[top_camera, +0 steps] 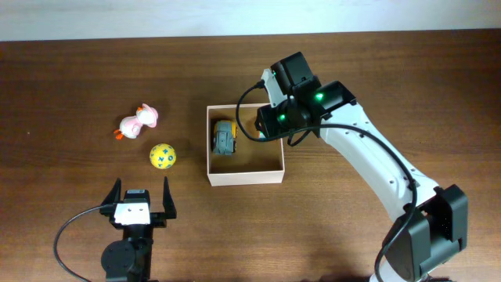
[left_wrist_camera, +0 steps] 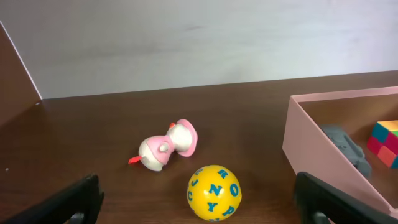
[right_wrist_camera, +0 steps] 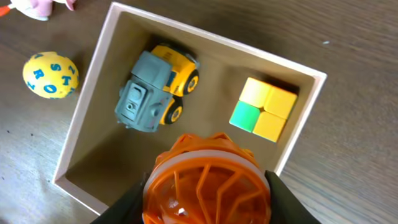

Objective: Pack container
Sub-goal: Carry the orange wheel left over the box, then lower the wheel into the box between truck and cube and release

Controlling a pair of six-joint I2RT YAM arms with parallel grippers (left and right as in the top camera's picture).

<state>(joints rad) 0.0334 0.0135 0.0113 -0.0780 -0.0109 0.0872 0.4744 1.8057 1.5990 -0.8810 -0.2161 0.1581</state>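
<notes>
The container (top_camera: 245, 178) is a square white box with a tan inside, at the table's middle. In it lie a grey and yellow toy truck (top_camera: 225, 138) and a coloured cube (right_wrist_camera: 264, 109). My right gripper (right_wrist_camera: 207, 193) is shut on an orange ribbed ball (right_wrist_camera: 208, 180) and holds it above the container's inside (right_wrist_camera: 87, 155); it hides the box's right part in the overhead view (top_camera: 270, 125). My left gripper (left_wrist_camera: 198, 202) is open and empty, near the front edge (top_camera: 141, 205). A yellow lettered ball (left_wrist_camera: 214, 192) lies just ahead of it. A pink and white duck toy (top_camera: 139, 121) lies further left.
The yellow ball (top_camera: 162, 156) and duck (left_wrist_camera: 168, 146) lie on the wooden table left of the container. The container's pink-looking wall (left_wrist_camera: 323, 162) stands at the right of the left wrist view. A pale wall runs behind the table.
</notes>
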